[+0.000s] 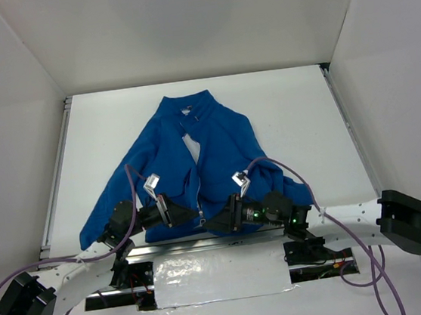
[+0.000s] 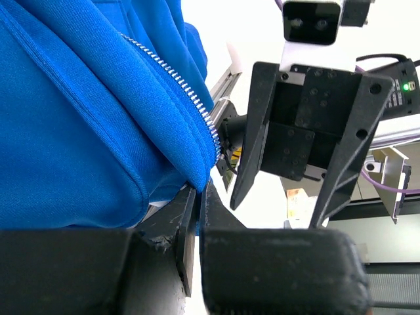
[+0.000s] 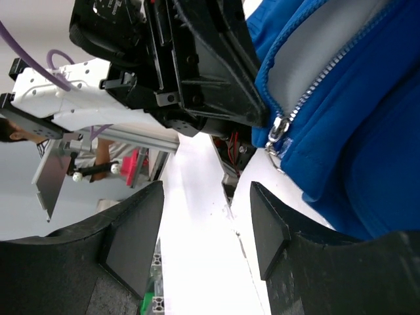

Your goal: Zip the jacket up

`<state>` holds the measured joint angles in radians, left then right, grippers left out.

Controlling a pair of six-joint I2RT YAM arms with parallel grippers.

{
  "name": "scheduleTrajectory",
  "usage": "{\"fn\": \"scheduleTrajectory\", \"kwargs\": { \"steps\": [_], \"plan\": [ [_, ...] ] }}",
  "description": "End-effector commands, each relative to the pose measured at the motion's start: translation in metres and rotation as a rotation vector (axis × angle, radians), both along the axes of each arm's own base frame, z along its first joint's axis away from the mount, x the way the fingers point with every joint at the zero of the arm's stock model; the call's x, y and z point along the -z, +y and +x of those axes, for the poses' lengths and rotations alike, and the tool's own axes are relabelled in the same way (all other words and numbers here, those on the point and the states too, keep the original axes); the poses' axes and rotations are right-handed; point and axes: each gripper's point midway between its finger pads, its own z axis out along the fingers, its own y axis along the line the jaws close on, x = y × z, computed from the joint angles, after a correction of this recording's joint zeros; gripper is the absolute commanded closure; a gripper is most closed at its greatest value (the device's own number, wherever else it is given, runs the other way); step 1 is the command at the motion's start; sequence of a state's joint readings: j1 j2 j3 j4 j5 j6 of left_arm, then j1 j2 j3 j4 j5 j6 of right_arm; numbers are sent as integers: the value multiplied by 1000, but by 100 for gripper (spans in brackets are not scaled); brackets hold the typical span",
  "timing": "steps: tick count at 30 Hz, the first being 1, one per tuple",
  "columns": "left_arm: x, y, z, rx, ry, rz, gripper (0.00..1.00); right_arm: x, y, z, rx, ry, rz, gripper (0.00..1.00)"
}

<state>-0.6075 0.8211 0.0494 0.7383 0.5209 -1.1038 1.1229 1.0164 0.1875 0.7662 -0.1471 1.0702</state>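
Note:
The blue jacket (image 1: 210, 150) lies flat on the white table, collar at the far end, its light zipper (image 1: 197, 182) running down the centre and open near the collar. My left gripper (image 1: 188, 215) is shut on the jacket's bottom hem beside the zipper's lower end; the left wrist view shows the hem corner (image 2: 197, 167) pinched between the jaws of the left gripper (image 2: 199, 190). My right gripper (image 1: 214, 224) is open and empty, just right of the zipper's bottom. In the right wrist view the small metal pull (image 3: 276, 129) hangs ahead of the open right gripper (image 3: 207, 197), untouched.
The table's near edge and a metal rail (image 1: 204, 238) run just under both grippers. A foil-covered panel (image 1: 217, 278) lies between the arm bases. White walls enclose the table on three sides. The jacket's sleeves spread to left (image 1: 103, 215) and right (image 1: 289, 183).

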Motion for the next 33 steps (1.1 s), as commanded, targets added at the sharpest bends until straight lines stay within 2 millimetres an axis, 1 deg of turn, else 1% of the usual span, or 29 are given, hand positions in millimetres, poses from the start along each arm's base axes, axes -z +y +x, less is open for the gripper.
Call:
{"fn": "scheduleTrajectory", "kwargs": {
  "steps": [1, 2, 5, 10, 11, 19, 23, 33],
  "plan": [
    [-10, -1, 2, -4, -36, -25, 100, -12, 3, 4, 43, -10, 38, 38],
    [-10, -2, 2, -4, -36, -25, 100, -6, 4, 4, 42, -1, 28, 38],
    [-10, -2, 2, -6, -33, -25, 100, -3, 7, 5, 43, 2, 16, 37],
    [-11, -2, 2, -1, -33, -25, 100, 5, 8, 10, 80, 5, -15, 38],
    [-11, -2, 2, 0, -33, -25, 100, 10, 8, 10, 80, 8, -30, 38],
    [-13, -3, 2, 1, -31, -35, 100, 17, 14, 9, 64, 12, -45, 38],
    [-13, -3, 1, 3, -31, -36, 100, 17, 15, 11, 68, 5, -40, 38],
    [-14, -3, 1, 4, -27, -45, 100, 5, 23, 15, 72, -28, -17, 38]
  ]
}}
